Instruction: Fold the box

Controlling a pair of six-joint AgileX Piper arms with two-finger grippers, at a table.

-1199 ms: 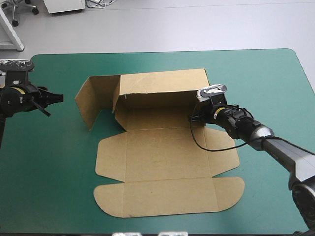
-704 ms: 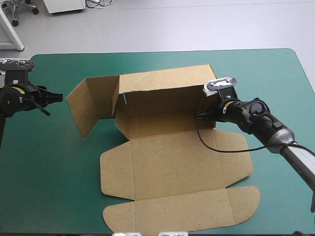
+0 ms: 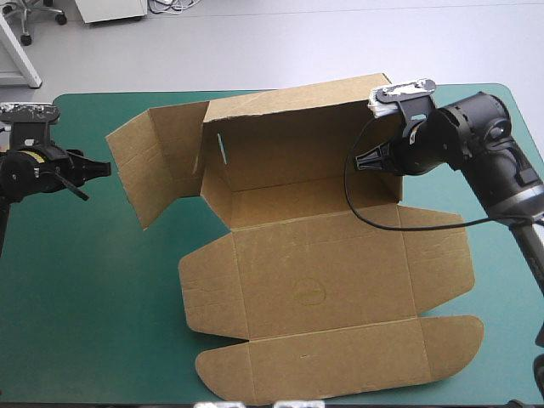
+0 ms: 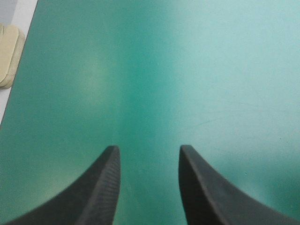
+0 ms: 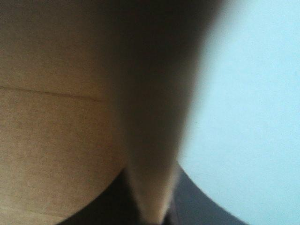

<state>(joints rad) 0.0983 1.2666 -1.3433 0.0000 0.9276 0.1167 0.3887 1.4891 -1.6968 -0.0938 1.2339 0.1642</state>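
Our left arm [image 3: 34, 166] is held well above the table, and the left gripper [image 3: 95, 168] at its end points down and across toward the other arm, its fingers [image 4: 105, 187] spread apart with nothing between them. Our right arm [image 3: 501, 170] is raised and bent at the wrist. The right gripper [image 3: 364, 160] points back toward the left one, its fingers [image 5: 201, 211] pinched almost closed on a wall of the box [image 3: 289, 144].

The box [image 3: 323, 280] is brown board, matt and slightly fibrous, with pressed creases. The bench [image 3: 85, 297] top is teal-green and smooth, with a soft sheen. The left gripper [image 4: 149, 152] has black fingers [image 4: 101, 187], matt with a fine ribbed grain, like rubber or plastic.
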